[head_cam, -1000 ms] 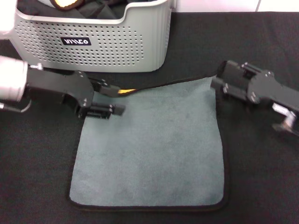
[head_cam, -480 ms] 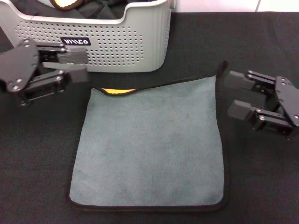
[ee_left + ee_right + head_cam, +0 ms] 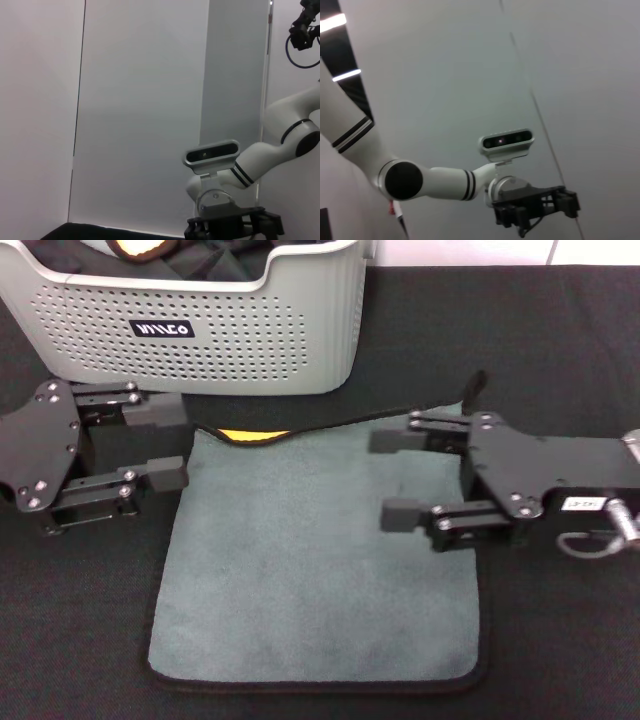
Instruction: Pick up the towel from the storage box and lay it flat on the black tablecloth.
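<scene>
The towel (image 3: 300, 580) lies spread flat on the black tablecloth (image 3: 560, 340), grey-green face up, with a small yellow fold (image 3: 255, 434) at its far left corner. The storage box (image 3: 280, 340) stands behind it at the far left. My left gripper (image 3: 172, 443) is open and empty, just left of the towel's far left corner. My right gripper (image 3: 388, 477) is open and empty, over the towel's far right part. Each wrist view shows only walls and the other arm far off: the right arm in the left wrist view (image 3: 235, 227), the left arm in the right wrist view (image 3: 535, 207).
Inside the box lie a bunched yellow, dark-edged cloth (image 3: 140, 248) and dark fabric (image 3: 215, 262). The towel's far right corner (image 3: 475, 390) curls up a little. Tablecloth stretches right of and in front of the towel.
Both grippers have left the towel's far corners and opened. The right gripper has swung left over the towel. The left gripper has shifted toward the towel's left edge. The towel stays flat.
</scene>
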